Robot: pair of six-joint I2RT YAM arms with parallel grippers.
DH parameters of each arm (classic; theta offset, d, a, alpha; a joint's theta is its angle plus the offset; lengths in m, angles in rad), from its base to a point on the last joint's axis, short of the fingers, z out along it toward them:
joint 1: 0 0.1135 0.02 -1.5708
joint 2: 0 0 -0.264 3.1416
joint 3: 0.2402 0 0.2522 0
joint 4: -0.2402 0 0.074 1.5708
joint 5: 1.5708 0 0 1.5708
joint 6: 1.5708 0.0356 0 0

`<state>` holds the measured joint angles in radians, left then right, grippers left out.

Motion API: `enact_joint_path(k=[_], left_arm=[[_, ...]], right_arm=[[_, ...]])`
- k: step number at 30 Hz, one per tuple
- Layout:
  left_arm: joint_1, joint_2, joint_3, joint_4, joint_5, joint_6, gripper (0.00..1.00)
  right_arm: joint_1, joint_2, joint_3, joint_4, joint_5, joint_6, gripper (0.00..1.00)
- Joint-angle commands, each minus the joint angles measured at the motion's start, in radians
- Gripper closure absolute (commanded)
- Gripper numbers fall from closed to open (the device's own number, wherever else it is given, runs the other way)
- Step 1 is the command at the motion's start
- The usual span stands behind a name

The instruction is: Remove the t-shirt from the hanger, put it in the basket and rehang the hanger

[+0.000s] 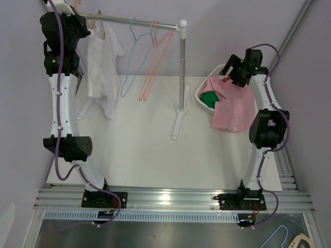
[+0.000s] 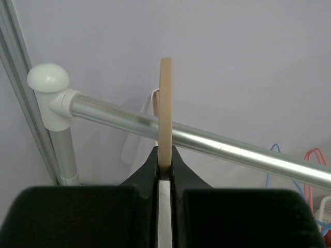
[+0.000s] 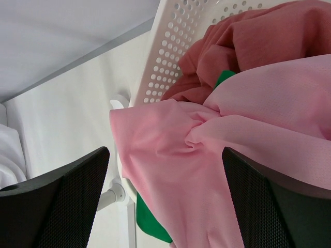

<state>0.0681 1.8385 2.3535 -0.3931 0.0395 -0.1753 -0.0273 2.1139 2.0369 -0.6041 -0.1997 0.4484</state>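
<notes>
Clamping the beige hanger (image 2: 165,103) by its hook, the left gripper (image 2: 164,160) sits at the left end of the rail (image 2: 217,142). The white t-shirt (image 1: 101,59) hangs on it, above the far left corner of the tabletop (image 1: 139,150). The right gripper (image 3: 165,201) waits with fingers apart over the basket (image 3: 170,51). I judge that the task is only beginning: the hanger is gripped, but the shirt is not yet off.

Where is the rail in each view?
Top external: the rail runs along the top edge, left of centre.
Left wrist: the rail slants across the middle, behind the wooden hanger that the left gripper pinches.
Right wrist: not in it.
Landmark: the blue hanger hangs on the rail in the top and left wrist views. The basket links the top and right wrist views.
</notes>
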Motion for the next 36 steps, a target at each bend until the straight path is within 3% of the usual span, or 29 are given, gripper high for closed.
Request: enact_joint_path(k=[1, 7, 9, 12, 15, 17, 22, 26, 30, 36], left_arm=[[0.004, -0.094, 0.055, 0.053, 0.031, -0.006, 0.99], [0.006, -0.177, -0.010, 0.043, 0.046, -0.021, 0.99], [0.002, -0.208, -0.023, 0.016, 0.046, -0.033, 0.99], [-0.016, -0.290, -0.103, 0.003, -0.009, -0.050, 0.99], [-0.059, -0.372, -0.209, -0.013, -0.185, -0.029, 0.99], [-0.106, -0.447, -0.281, -0.023, -0.271, -0.013, 0.99], [-0.177, -0.594, -0.395, -0.079, -0.372, -0.021, 0.99], [-0.254, -0.694, -0.523, -0.067, -0.516, -0.027, 0.99], [-0.349, -0.732, -0.614, -0.108, -0.669, -0.053, 0.99], [-0.399, -0.803, -0.683, -0.150, -0.748, -0.098, 0.99]], right_arm=[[0.010, -0.060, 0.034, 0.004, -0.012, -0.007, 0.05], [0.029, -0.083, 0.029, 0.003, -0.032, -0.028, 0.06], [0.085, -0.116, -0.003, 0.030, -0.046, -0.051, 0.07], [0.141, -0.276, -0.139, 0.111, -0.021, -0.111, 0.07], [0.220, -0.501, -0.307, 0.179, 0.062, -0.163, 0.01], [0.260, -0.642, -0.371, 0.202, 0.019, -0.165, 0.00], [0.377, -0.788, -0.451, 0.165, -0.202, -0.168, 0.00], [0.652, -0.835, -0.489, 0.141, -0.288, -0.189, 0.01], [0.882, -0.826, -0.576, 0.287, -0.236, -0.168, 0.01], [1.056, -0.720, -0.564, 0.434, -0.239, -0.174, 0.01]])
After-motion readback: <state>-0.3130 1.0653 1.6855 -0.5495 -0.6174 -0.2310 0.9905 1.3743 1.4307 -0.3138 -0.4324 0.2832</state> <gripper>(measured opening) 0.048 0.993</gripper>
